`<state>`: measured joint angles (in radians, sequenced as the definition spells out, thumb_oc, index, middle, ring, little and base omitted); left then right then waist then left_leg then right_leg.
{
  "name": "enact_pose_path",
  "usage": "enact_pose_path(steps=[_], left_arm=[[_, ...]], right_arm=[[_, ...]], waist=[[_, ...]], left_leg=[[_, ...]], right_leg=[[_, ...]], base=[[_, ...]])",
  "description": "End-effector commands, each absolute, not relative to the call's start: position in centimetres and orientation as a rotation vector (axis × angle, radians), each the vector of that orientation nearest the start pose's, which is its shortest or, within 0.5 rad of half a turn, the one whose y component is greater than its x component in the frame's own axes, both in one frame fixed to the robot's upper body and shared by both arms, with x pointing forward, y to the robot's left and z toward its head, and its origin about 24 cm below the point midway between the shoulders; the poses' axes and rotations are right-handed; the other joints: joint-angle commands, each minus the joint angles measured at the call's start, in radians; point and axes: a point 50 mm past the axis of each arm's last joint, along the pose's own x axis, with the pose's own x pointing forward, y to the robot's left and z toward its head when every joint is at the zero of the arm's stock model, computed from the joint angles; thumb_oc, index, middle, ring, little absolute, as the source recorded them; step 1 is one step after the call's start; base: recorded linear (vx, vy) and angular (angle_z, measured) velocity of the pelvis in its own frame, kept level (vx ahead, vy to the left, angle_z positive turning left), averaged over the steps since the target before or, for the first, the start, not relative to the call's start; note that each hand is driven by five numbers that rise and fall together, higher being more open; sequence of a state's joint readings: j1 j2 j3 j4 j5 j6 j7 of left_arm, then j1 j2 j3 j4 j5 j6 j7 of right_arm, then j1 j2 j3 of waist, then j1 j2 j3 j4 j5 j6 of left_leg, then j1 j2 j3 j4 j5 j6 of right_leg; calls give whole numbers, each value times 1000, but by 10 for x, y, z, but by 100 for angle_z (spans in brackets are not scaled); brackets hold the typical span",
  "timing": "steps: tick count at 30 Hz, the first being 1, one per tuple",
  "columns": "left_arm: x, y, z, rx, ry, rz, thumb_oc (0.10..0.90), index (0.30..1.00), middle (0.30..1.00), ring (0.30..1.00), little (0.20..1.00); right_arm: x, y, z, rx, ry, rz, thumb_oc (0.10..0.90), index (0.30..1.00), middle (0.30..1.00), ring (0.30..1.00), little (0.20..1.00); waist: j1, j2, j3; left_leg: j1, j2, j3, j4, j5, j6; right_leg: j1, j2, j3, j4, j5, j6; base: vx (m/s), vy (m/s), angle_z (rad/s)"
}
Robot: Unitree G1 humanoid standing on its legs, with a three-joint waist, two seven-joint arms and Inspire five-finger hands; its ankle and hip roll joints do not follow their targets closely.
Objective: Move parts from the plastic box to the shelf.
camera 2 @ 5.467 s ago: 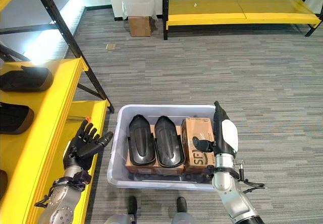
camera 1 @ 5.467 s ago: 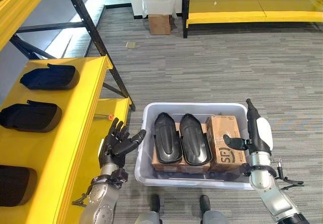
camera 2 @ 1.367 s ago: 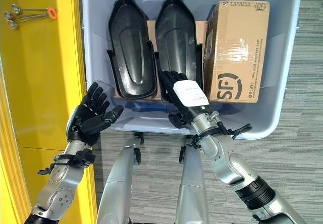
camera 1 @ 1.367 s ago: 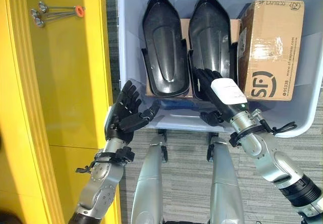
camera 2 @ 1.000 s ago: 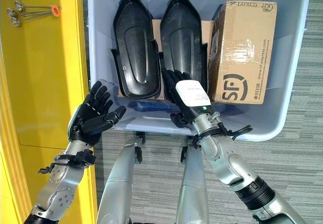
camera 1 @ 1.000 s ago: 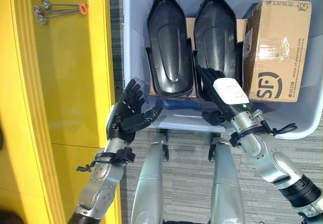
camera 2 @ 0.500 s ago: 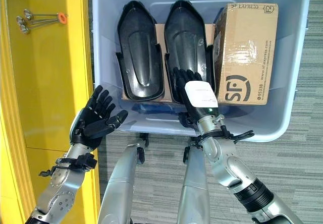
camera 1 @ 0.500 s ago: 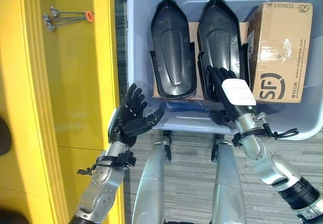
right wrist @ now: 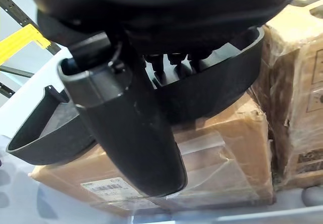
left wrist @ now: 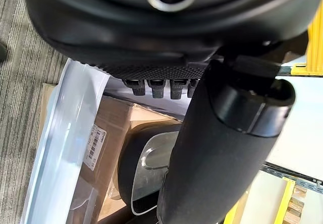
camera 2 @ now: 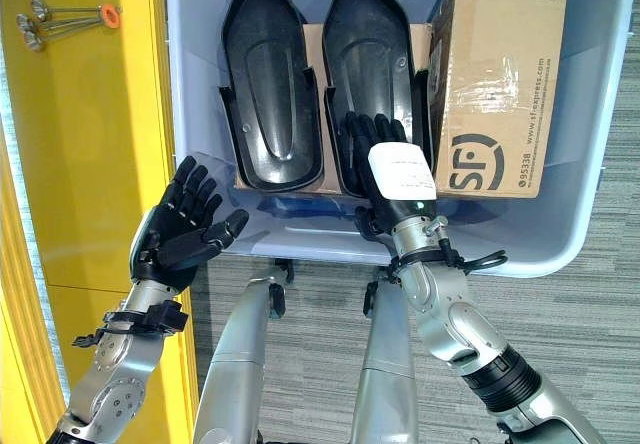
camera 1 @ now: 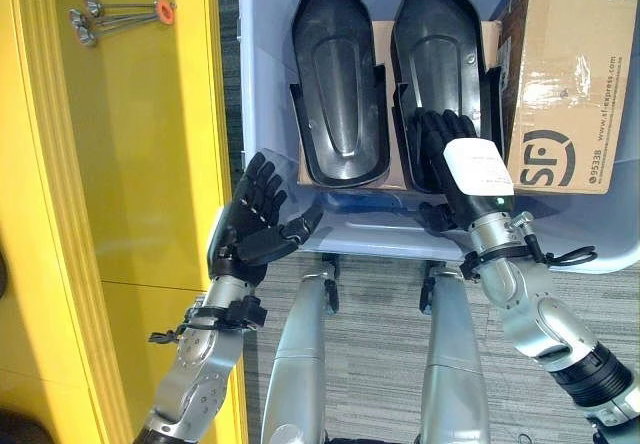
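Parts, two black shells [camera 1: 340, 74] [camera 1: 437, 59], lie side by side in the plastic box [camera 1: 262, 94] on a cardboard box, beside a cardboard carton [camera 1: 570, 74]. Right robot hand [camera 1: 447, 149], fingers straight, rests on the right shell's near end, further in than a second ago; a shallow grip may slip. Left robot hand [camera 1: 255, 226] hangs spread outside the box wall, near the yellow shelf [camera 1: 120, 164].
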<state>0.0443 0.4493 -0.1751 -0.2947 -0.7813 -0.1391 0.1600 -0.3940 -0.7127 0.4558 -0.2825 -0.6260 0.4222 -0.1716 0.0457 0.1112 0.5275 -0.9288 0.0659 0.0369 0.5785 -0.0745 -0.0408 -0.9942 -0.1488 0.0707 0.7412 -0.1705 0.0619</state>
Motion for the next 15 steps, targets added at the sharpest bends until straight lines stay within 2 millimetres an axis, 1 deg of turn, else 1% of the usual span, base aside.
enact_pose_path(steps=[1,4,7,12,15], left_arm=[[229,191,103,-385,-202,-78,900,1000,1000,1000,1000],[230,192,103,-374,-204,-83,900,1000,1000,1000,1000],[232,192,103,-369,-207,-89,900,1000,1000,1000,1000],[232,191,104,-376,-206,-89,900,1000,1000,1000,1000],[233,193,106,-370,-204,-83,900,1000,1000,1000,1000]], right_arm=[[284,-148,182,-1298,-487,-23,400,300,300,300,300],[287,-151,174,-1320,-417,11,400,300,300,300,300],[288,-151,171,-1307,-414,17,400,300,300,300,300],[290,-152,168,-1318,-379,36,400,300,300,300,300],[291,-151,169,-1315,-377,48,400,300,300,300,300]], waist=[[-10,35,-8],[-11,32,-8],[-12,28,-8],[-10,29,-8],[-12,25,-8]], left_leg=[[33,-95,-6,-82,4,71],[44,-87,-1,-101,16,64],[48,-87,-3,-103,15,64],[51,-94,-7,-99,9,68],[53,-94,-8,-98,8,69]], right_leg=[[58,64,-84,62,-108,-76],[73,59,-90,50,-105,-72],[80,56,-91,41,-100,-68],[88,51,-90,26,-91,-64],[94,50,-87,14,-85,-63]], base=[[0,0,0],[0,0,0],[-1,-11,1],[0,0,0],[23,10,-5]])
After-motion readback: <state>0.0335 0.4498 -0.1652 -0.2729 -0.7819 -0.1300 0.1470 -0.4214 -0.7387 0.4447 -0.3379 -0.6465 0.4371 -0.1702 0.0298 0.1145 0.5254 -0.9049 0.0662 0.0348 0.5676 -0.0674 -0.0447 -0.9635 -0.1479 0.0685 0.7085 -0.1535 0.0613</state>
